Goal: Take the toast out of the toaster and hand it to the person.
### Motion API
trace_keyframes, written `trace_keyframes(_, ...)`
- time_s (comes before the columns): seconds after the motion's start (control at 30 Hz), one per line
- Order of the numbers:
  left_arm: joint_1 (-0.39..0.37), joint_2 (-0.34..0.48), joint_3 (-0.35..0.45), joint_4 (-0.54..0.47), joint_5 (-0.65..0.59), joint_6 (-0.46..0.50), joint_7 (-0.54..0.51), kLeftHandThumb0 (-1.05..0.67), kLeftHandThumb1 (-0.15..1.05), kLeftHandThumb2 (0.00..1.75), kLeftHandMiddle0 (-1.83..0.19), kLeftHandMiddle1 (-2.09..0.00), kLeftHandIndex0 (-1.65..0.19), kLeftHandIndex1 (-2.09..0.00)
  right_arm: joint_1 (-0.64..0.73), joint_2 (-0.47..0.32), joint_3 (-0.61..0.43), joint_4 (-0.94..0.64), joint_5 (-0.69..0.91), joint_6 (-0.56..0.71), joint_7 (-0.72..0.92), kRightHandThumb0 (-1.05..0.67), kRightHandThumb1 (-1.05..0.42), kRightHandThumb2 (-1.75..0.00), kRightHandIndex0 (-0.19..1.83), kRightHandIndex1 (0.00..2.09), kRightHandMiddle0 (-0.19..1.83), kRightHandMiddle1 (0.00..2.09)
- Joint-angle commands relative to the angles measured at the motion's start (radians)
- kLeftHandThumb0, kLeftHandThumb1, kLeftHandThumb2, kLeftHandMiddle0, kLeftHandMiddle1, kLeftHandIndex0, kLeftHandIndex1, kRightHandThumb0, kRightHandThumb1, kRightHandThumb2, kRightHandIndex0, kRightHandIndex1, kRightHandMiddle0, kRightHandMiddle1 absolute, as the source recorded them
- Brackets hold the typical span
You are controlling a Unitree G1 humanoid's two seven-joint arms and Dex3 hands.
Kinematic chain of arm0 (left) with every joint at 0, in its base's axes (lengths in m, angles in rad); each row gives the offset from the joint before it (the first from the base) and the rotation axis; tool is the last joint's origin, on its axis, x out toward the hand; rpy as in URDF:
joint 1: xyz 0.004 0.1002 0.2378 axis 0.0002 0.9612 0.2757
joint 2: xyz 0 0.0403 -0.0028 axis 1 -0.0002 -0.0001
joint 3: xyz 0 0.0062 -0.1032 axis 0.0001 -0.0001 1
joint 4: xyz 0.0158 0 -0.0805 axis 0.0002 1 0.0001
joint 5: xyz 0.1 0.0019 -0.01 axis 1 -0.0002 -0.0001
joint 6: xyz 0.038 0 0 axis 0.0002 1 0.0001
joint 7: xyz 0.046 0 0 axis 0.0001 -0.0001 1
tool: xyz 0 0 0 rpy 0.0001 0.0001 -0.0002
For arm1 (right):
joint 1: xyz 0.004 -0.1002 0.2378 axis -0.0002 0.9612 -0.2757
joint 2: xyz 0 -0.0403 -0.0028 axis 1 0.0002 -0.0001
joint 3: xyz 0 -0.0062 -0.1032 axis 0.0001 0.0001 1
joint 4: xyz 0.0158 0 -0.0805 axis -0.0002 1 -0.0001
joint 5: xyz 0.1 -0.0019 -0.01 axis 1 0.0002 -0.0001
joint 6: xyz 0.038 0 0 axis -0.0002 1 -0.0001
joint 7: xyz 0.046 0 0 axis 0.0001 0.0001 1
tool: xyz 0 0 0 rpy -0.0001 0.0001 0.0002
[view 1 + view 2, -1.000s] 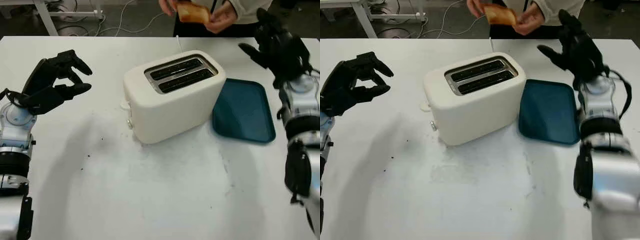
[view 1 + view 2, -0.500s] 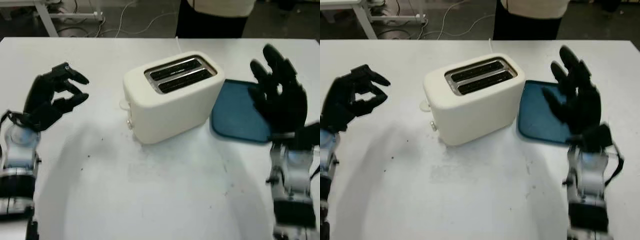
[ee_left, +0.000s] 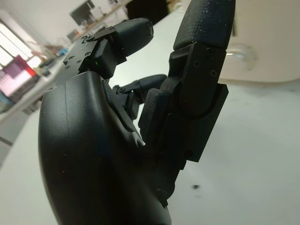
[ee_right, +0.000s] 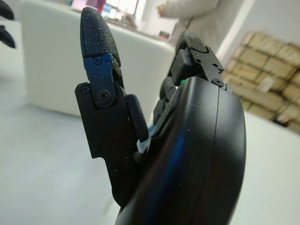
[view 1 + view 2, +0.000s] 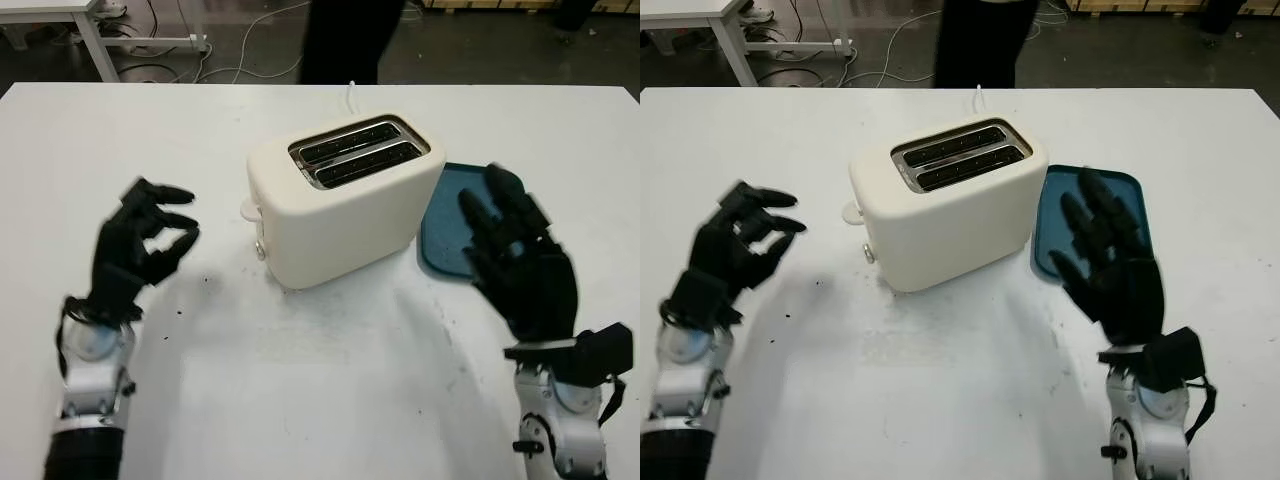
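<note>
The right hand [image 5: 520,265] has dropped back from the far edge of the table [image 5: 300,380] and now hovers low and near the robot, released and holding nothing, its fingertips over the blue tray [image 5: 448,200]. The left hand [image 5: 140,245] has also pulled in closer, its fingers curled on nothing. A second ago the person was holding the toast at the far side; now only the person's dark legs [image 5: 340,40] show beyond both hands, and no toast is visible. The toaster [image 5: 340,205] stands between the two hands, its slots dark and apparently vacant, so the handover looks finished and the arms seem to be retiring. The right wrist view adds a pale sleeve [image 4: 197,14] of the person beyond the toaster; the left wrist view shows the toaster's side lever [image 3: 241,55] just past the curled fingers.
</note>
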Motion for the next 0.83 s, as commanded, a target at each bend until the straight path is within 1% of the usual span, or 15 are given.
trace_keyframes(0.0,0.014,-0.019,-0.005,-0.013,0.002,-0.002,0.021,-1.05,0.92,0.1,-0.28,-1.37,-0.19,-1.35,0.014,0.016,0.021,-0.012,0.012,0.034,0.003,-0.82,-0.92,-0.21,0.1,0.02,0.13,0.0)
trace_keyframes(0.17,0.023,-0.056,-0.012,0.014,0.006,-0.031,0.033,-1.05,0.92,0.09,-0.26,-1.41,-0.18,-1.39,0.018,0.038,0.061,0.008,-0.031,0.044,-0.015,-0.82,-0.92,-0.25,0.11,0.02,0.13,0.0)
trace_keyframes(0.33,0.031,-0.084,-0.027,0.027,0.01,-0.017,0.039,-1.05,0.92,0.04,-0.28,-1.42,-0.22,-1.38,0.012,0.071,0.082,0.029,-0.043,0.072,-0.048,-0.82,-0.92,-0.27,0.12,0.02,0.15,0.01)
trace_keyframes(0.47,0.036,-0.09,-0.04,0.049,0.03,-0.043,0.042,-1.05,0.92,0.02,-0.29,-1.4,-0.26,-1.35,0.007,0.088,0.082,0.027,-0.033,0.116,-0.062,-0.82,-0.92,-0.24,0.1,0.01,0.13,0.0)
trace_keyframes(0.6,0.047,-0.108,-0.047,0.047,0.029,-0.062,0.059,-1.05,0.92,0.03,-0.27,-1.42,-0.26,-1.35,0.003,0.088,0.078,0.039,-0.058,0.1,-0.07,-0.82,-0.92,-0.24,0.07,0.0,0.09,0.0)
trace_keyframes(0.67,0.052,-0.12,-0.047,0.043,0.012,-0.065,0.057,-1.05,0.91,0.02,-0.29,-1.41,-0.29,-1.32,0.0,0.09,0.075,0.042,-0.068,0.096,-0.078,-0.82,-0.92,-0.25,0.07,0.01,0.09,0.0)
trace_keyframes(0.8,0.066,-0.132,-0.049,0.026,0.019,-0.077,0.064,-1.05,0.91,0.01,-0.3,-1.39,-0.31,-1.3,-0.003,0.097,0.068,0.048,-0.065,0.093,-0.08,-0.82,-0.92,-0.23,0.08,0.01,0.1,0.01)
